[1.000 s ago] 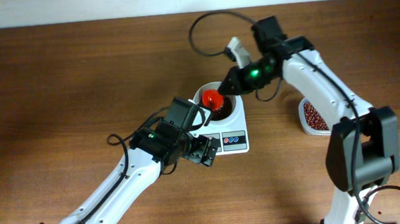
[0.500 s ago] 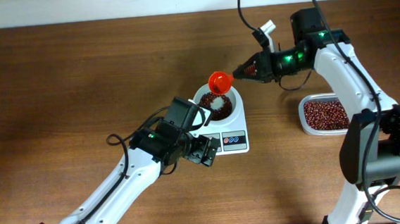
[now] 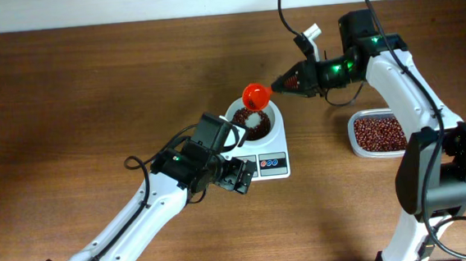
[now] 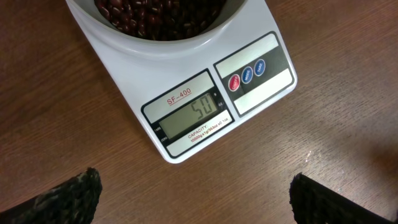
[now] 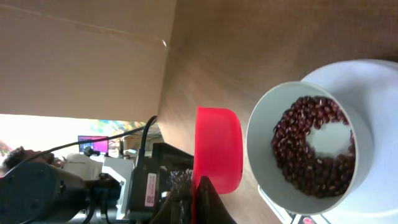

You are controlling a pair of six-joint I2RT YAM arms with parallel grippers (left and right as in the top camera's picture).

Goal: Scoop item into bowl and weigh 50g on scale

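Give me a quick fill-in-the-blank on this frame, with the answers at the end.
The display of the scale reads ___.
The right gripper is shut on the ___ scoop.
The left gripper, near the scale's display end, is ___.
Missing words: 50; red; open.

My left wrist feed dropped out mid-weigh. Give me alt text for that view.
The scale reads 50 on its display, with the white bowl of dark red beans sitting on it. The open left gripper hovers over the wooden table in front of the scale.
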